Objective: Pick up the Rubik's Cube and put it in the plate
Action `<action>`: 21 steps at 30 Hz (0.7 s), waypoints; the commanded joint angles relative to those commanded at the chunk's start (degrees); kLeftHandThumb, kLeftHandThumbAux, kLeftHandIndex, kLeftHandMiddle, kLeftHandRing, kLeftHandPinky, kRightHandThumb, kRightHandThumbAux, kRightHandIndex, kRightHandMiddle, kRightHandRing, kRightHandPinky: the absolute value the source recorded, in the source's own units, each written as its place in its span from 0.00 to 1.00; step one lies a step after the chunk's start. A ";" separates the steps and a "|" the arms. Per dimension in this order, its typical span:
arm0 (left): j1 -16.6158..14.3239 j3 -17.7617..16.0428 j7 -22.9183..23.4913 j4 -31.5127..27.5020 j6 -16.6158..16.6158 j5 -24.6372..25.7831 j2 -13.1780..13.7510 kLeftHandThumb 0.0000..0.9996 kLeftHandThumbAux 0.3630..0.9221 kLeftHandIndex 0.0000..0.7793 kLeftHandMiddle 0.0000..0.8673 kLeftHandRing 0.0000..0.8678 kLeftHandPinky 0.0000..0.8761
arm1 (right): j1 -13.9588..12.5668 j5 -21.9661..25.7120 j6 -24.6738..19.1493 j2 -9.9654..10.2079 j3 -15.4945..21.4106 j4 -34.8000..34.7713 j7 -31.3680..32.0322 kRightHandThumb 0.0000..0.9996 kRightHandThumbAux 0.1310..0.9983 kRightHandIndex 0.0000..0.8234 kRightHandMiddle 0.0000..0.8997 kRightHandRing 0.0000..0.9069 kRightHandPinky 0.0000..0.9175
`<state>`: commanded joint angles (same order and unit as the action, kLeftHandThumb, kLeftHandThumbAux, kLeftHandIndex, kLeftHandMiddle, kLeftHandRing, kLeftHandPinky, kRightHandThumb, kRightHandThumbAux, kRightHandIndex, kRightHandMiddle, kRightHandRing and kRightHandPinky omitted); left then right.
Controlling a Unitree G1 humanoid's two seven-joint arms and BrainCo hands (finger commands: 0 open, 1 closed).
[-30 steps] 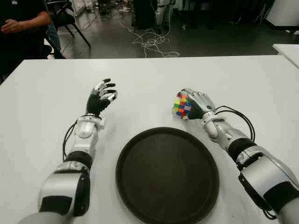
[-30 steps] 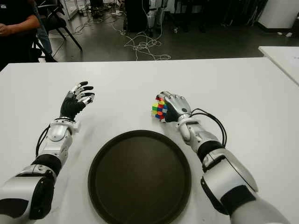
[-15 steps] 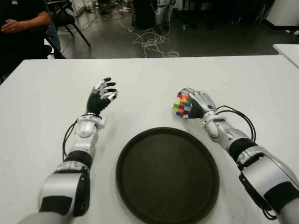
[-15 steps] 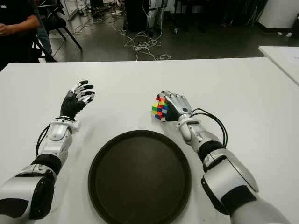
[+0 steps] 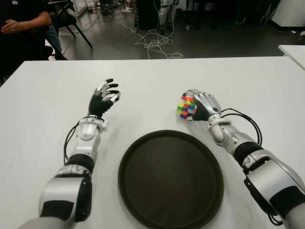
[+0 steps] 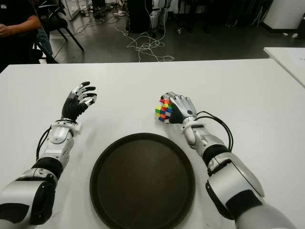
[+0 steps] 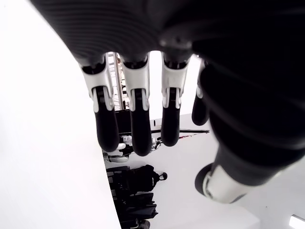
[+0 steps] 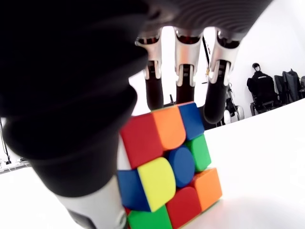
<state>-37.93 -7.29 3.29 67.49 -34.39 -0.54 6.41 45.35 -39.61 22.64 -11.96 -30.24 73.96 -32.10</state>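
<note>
The Rubik's Cube shows mixed red, orange, blue, yellow and green squares; the plate is dark brown.

Right hand covers the far side of the Rubik's Cube; can't tell from the eye views if the cube touches the table. Plate is clipped at the bottom edge. Person is cut off at the top-left corner.

bright even overhead light | soft shadows | wrist views blown white

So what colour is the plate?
Dark brown plate, plain, clearest in the left eye view.
</note>
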 joint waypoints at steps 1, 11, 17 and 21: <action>0.01 -0.03 0.05 0.01 -0.03 0.04 0.00 0.09 0.76 0.23 0.30 0.33 0.40 | -0.04 0.03 -0.02 -0.02 0.05 0.03 -0.17 0.08 0.91 0.27 0.41 0.47 0.53; 0.00 0.18 -0.66 -0.01 0.19 -0.45 0.00 0.08 0.77 0.23 0.29 0.32 0.39 | 0.00 -0.13 0.41 -0.25 0.00 0.18 -1.01 0.10 0.90 0.25 0.35 0.40 0.48; -0.04 0.18 -0.74 0.00 0.38 -0.44 -0.02 0.07 0.76 0.22 0.29 0.32 0.39 | -0.02 -0.07 0.84 -0.37 0.03 0.18 -1.02 0.10 0.90 0.25 0.35 0.40 0.49; 0.02 0.24 -0.75 -0.06 0.28 -0.47 -0.03 0.06 0.77 0.22 0.29 0.32 0.39 | -0.03 -0.05 0.89 -0.38 0.03 0.17 -0.81 0.10 0.90 0.25 0.34 0.39 0.48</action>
<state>-37.91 -7.05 2.54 67.43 -34.11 -1.01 6.38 45.32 -39.66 23.53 -12.34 -30.20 74.12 -32.91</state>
